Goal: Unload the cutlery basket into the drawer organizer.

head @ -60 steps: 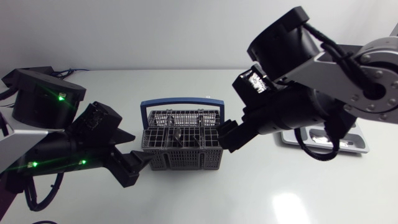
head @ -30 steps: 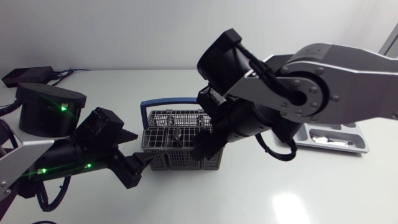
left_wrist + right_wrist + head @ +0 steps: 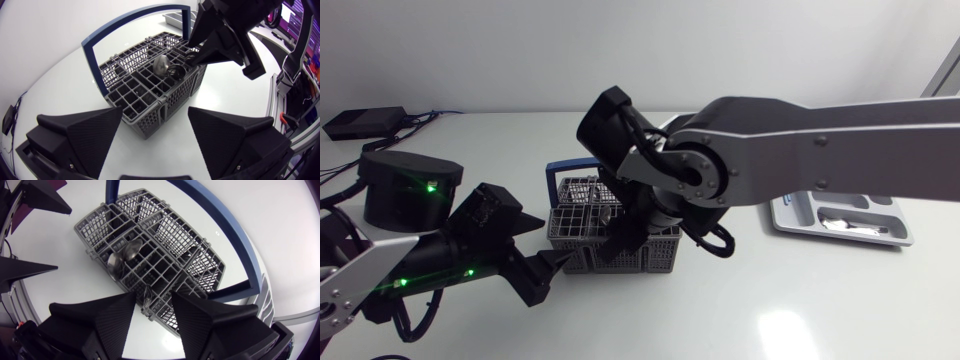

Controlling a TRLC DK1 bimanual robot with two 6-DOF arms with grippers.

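Note:
The grey wire cutlery basket (image 3: 650, 255) with its blue handle (image 3: 552, 186) stands mid-table. My right gripper (image 3: 618, 238) hangs over the basket's front cells. In the right wrist view its fingers (image 3: 100, 322) stand a narrow gap apart, open, around a thin metal cutlery end (image 3: 148, 298) sticking up from the basket (image 3: 165, 235). Two spoon bowls (image 3: 124, 259) lie a few cells ahead. My left gripper (image 3: 155, 132) is open at the basket's left front corner (image 3: 150, 117), without touching it. The grey drawer organizer (image 3: 895, 238) sits at the far right.
A piece of cutlery (image 3: 840, 222) lies in the organizer. A black box (image 3: 365, 122) with cables sits at the table's back left corner. My right arm's long silver link (image 3: 820, 150) spans the table from the right edge to the basket.
My right arm has swung left from beside the basket to over it, and its fingers have drawn closer together. The left gripper has barely shifted.

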